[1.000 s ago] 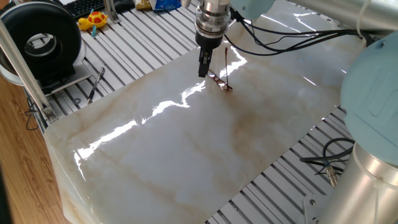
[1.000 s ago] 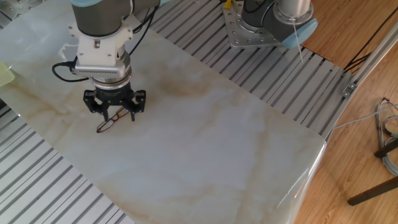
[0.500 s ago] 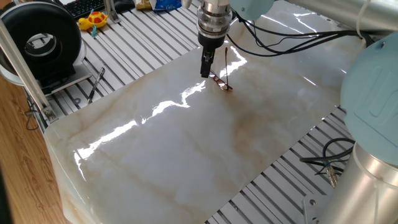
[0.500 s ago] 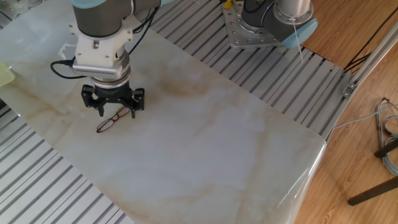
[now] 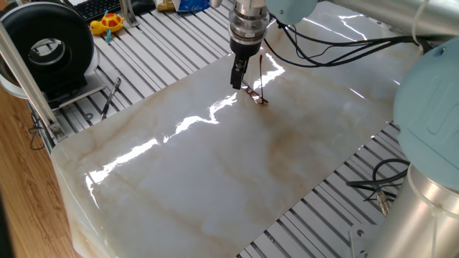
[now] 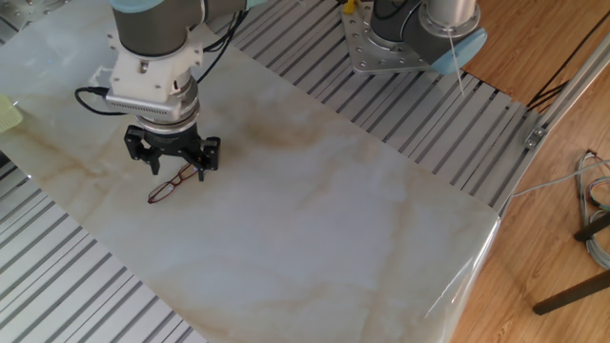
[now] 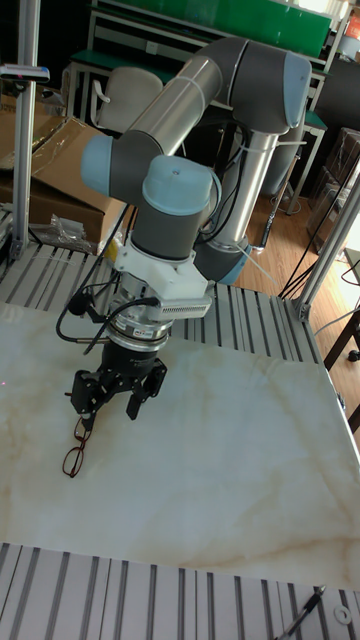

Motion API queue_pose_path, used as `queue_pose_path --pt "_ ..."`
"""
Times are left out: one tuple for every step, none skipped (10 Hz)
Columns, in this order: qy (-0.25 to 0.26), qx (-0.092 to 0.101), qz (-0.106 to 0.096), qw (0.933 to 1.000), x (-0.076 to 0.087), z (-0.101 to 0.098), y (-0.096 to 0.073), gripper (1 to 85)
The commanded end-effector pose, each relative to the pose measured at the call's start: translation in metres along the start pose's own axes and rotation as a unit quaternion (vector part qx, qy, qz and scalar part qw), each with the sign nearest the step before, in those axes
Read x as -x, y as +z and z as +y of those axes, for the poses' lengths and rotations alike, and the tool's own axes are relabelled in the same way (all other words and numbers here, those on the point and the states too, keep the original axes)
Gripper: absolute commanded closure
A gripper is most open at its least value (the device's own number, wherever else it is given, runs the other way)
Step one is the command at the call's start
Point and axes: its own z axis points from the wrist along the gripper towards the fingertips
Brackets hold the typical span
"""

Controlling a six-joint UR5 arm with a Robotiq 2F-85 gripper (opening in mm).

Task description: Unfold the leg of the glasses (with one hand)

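The hand [image 6: 172,162] hung just above the pale marbled surface [image 6: 315,210], pointing straight down from its silver wrist [image 6: 152,105], with black cables [image 5: 323,46] trailing off behind it. Its two black fingers [image 7: 135,402] stood spread apart and gripped nothing. In the tall fixed view the same hand [image 7: 111,397] showed both fingers splayed wide with open space between them.

The glasses [image 6: 173,182] lay on the surface right under the hand, near one long edge of the slab. From the other fixed view the reddish-brown frame stretched out diagonally, the lenses poking out past the fingers towards the slatted metal base [image 6: 67,276]. In the tall view the glasses [image 7: 77,447] sat below and a little to the side of the fingertips, with one fingertip overlapping the nearer lens. From one fixed view the glasses [image 5: 255,92] looked like a thin dark line beside the hand [image 5: 237,77], with one slim leg rising upward; whether the fingers touched it I could not tell.

Off the slab, a black pen-like tool [image 5: 110,96] lay on the slats, close to a big black reel [image 5: 49,49] and a yellow toy [image 5: 109,23].
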Motion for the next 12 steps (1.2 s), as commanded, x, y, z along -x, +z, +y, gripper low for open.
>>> queue_pose_path --pt "0.009 -0.006 -0.001 0.9999 -0.006 -0.006 0.009 15.3" --pt "0.009 -0.005 -0.001 0.9999 -0.006 -0.006 0.012 15.3" --pt "0.01 -0.001 -0.003 0.9999 -0.003 -0.004 0.011 15.3" --pt "0.012 0.001 -0.003 0.9999 -0.002 -0.002 0.01 15.3" --pt "0.016 -0.002 0.001 0.9999 -0.003 -0.004 0.01 15.3" --pt "0.018 -0.005 0.001 0.9998 -0.004 -0.005 0.01 15.3" --pt "0.016 -0.007 0.0 0.9998 -0.003 -0.007 0.01 15.3" --pt "0.013 -0.01 -0.004 0.9999 -0.001 -0.008 0.009 15.3" --pt "0.013 -0.011 -0.004 0.9999 -0.007 -0.009 0.012 15.3" --pt "0.015 -0.006 -0.006 0.9999 -0.008 -0.007 0.016 15.3" --pt "0.017 -0.004 -0.009 0.9998 -0.008 -0.006 0.021 15.3" --pt "0.015 -0.002 -0.017 0.9997 -0.007 -0.005 0.026 15.3"
